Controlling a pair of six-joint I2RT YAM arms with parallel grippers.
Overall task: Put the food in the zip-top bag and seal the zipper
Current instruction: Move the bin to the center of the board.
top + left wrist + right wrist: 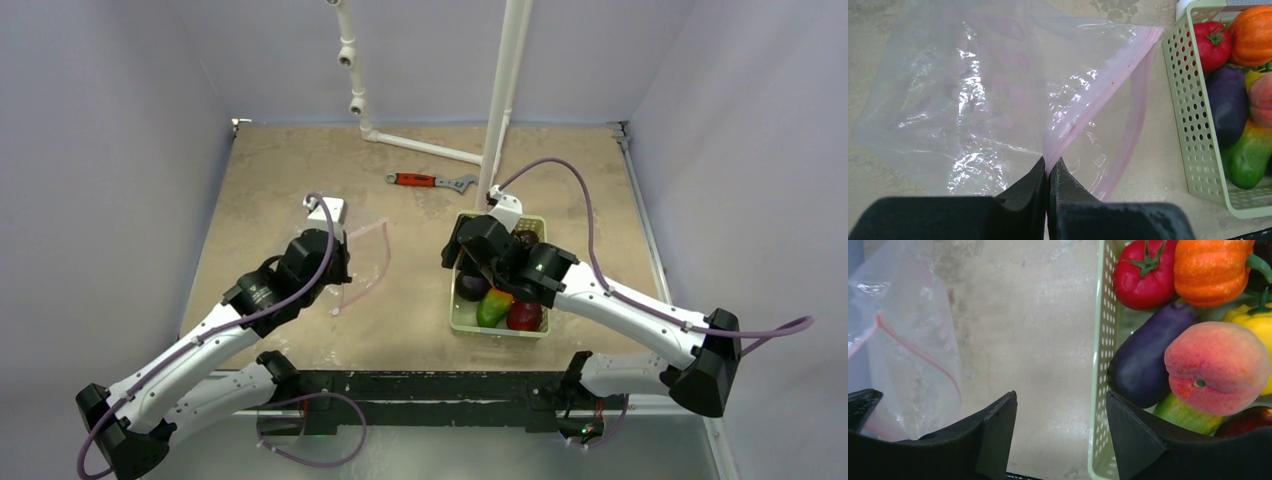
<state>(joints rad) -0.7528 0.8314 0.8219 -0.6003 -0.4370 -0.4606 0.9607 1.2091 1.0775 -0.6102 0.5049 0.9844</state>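
The clear zip-top bag (973,90) lies on the table, its mouth facing the basket. My left gripper (1049,167) is shut on the upper lip of its pale pink zipper (1108,80), lifting it so the mouth gapes. In the top view the bag (365,260) lies beside my left gripper (338,268). The food sits in the light green basket (1103,340): a red tomato (1143,275), an orange pumpkin (1213,270), a purple eggplant (1143,370), a peach (1218,367) and a green piece (1183,415). My right gripper (1060,395) is open and empty, straddling the basket's left wall.
A red-handled wrench (430,181) lies at the back of the table. A white pipe frame (500,100) stands behind the basket (497,330). Grey walls close the table on three sides.
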